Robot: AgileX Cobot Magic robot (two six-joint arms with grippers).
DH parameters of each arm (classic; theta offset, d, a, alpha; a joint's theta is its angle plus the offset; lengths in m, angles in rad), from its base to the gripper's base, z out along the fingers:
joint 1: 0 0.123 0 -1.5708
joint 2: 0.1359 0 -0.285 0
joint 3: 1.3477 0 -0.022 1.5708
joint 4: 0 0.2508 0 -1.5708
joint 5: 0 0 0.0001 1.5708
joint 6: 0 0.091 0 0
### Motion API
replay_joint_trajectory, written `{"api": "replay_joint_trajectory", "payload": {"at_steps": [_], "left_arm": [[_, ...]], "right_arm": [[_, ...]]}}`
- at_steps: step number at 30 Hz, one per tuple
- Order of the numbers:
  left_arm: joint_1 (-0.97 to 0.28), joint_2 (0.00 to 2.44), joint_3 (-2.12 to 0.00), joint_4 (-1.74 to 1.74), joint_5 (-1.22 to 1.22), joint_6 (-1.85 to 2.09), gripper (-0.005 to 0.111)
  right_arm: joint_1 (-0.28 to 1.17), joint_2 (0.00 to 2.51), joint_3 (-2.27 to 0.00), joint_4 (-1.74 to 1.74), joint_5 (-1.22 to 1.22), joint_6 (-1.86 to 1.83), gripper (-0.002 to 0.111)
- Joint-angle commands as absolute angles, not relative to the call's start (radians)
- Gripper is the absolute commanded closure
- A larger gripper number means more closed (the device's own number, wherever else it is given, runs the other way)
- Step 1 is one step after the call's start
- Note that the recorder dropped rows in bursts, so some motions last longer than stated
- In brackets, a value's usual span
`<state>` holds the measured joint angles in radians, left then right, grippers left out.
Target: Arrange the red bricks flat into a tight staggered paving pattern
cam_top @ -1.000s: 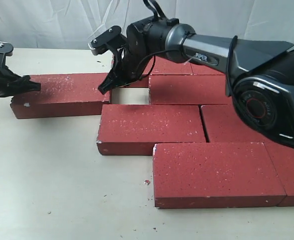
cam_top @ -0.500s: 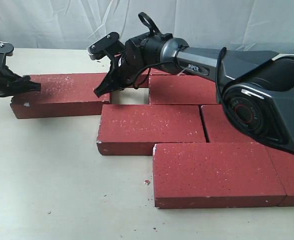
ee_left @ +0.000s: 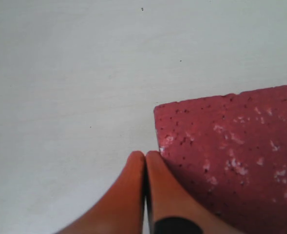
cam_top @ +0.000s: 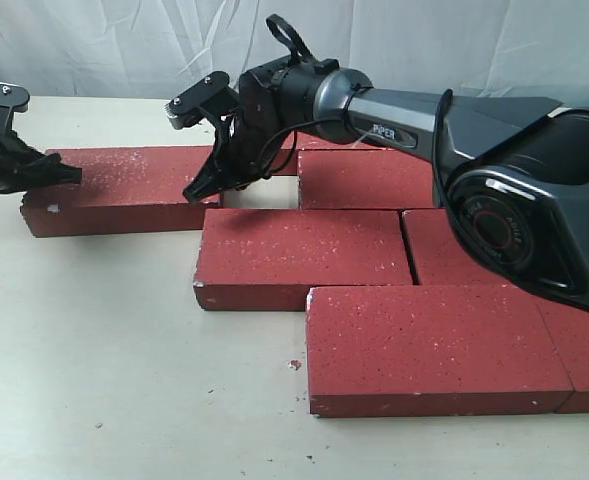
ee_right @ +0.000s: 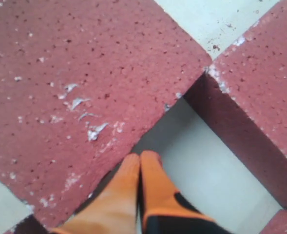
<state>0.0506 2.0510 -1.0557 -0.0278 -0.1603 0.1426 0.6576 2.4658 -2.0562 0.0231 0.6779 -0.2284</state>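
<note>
Several red bricks lie flat on the table. One red brick (cam_top: 124, 188) lies apart at the left, and a bare gap (cam_top: 259, 192) separates it from the back-row brick (cam_top: 374, 178). In front lie a middle brick (cam_top: 304, 255) and a front brick (cam_top: 434, 345). My right gripper (cam_top: 196, 190) is shut and empty, its tips (ee_right: 140, 157) over the right end of the left brick (ee_right: 85, 73). My left gripper (cam_top: 69, 173) is shut and empty, its tips (ee_left: 144, 155) beside that brick's far left corner (ee_left: 236, 146).
More bricks fill the right side (cam_top: 464, 245) and the back row (cam_top: 344, 135). The right arm's dark body (cam_top: 514, 200) hangs over the right bricks. Bare table (cam_top: 104, 350) spreads at the front left, and a white cloth hangs behind.
My right gripper has shifted a little to the left and down, over the right end of the left brick. The left gripper and the bricks have not visibly moved.
</note>
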Motion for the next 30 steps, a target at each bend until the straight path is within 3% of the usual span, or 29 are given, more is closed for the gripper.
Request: {"api": "replay_joint_trajectory", "payload": {"at_steps": [1,30], "left_arm": [[0.042,2.054,-1.061,-0.015,-0.179,0.140,0.107],[0.078,2.000,-1.061,0.054,-0.107,0.136,0.107]], "right_arm": [[0.659,2.446,-2.058,0.028,0.701,-0.234,0.109],[0.709,2.404,-2.058,0.052,0.713,-0.320,0.109]]}}
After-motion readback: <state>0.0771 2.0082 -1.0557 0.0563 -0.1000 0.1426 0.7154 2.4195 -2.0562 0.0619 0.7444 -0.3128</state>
